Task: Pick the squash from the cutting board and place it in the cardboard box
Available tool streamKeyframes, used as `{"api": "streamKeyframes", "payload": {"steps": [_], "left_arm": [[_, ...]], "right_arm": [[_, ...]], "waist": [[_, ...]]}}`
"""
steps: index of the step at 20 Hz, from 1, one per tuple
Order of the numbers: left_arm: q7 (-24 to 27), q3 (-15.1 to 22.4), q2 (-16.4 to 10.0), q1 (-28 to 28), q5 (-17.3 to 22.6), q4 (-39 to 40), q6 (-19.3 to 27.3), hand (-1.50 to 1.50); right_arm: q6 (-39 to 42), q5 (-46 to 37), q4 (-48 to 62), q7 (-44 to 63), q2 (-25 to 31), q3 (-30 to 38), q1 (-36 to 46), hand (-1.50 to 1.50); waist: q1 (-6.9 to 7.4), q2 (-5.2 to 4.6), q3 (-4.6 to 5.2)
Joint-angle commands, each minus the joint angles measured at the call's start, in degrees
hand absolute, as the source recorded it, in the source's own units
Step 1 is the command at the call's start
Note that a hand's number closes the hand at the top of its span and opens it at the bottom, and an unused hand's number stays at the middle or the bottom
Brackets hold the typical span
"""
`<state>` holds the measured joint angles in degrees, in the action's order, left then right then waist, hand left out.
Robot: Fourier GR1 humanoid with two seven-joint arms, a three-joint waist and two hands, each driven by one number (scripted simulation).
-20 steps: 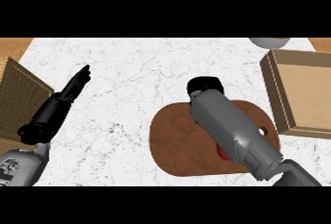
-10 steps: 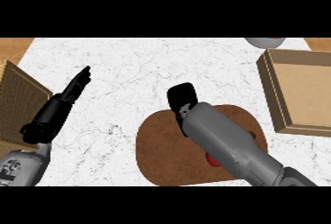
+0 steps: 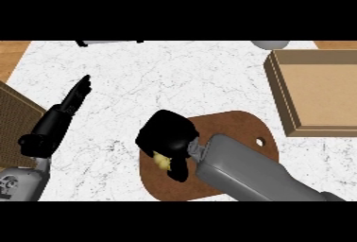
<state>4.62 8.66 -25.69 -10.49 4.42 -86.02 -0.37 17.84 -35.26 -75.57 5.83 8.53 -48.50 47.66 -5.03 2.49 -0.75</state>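
A brown round cutting board (image 3: 241,125) lies on the white marble counter, lower middle. My right hand (image 3: 166,134) is over its left edge, fingers curled down round a yellow squash (image 3: 164,162), of which only a small patch shows under the hand. The grey right forearm crosses the board from the lower right and hides much of it. The open cardboard box (image 3: 317,92) stands at the right, apart from the board. My left hand (image 3: 66,106) rests at the left, fingers straight and pointing up, holding nothing.
A ribbed tan object (image 3: 14,123) sits at the left edge beside my left forearm. A grey round object (image 3: 272,44) shows at the top right, and a dark-edged pale object (image 3: 108,42) at the top left. Bare marble lies between board and box.
My right hand has moved left and down to the board's left edge and curled its fingers round the squash. The view has shifted slightly. The left hand has stayed put.
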Motion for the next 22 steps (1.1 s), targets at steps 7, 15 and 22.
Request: {"api": "streamKeyframes", "payload": {"steps": [7, 15, 22], "left_arm": [[0.9, -2.5, -1.6, 4.2, -0.1, -1.5, 1.5, 0.0], [2.7, -3.4, -2.4, 3.9, 1.2, -2.0, -1.0, 0.0], [-0.8, -0.9, -1.1, -0.3, 1.0, -4.3, -4.1, 0.0]], "right_arm": [[-9.0, 7.7, -26.3, -21.2, 27.2, 15.4, -11.6, 1.5], [-8.0, 28.4, -24.0, -26.0, 41.5, 43.2, -27.4, 1.5], [0.2, 35.6, -4.5, -34.6, 48.5, 58.5, -27.9, 1.5]], "waist": [[-3.66, -0.52, 0.13], [-1.35, -1.88, 0.56], [4.45, -2.56, 0.69]]}}
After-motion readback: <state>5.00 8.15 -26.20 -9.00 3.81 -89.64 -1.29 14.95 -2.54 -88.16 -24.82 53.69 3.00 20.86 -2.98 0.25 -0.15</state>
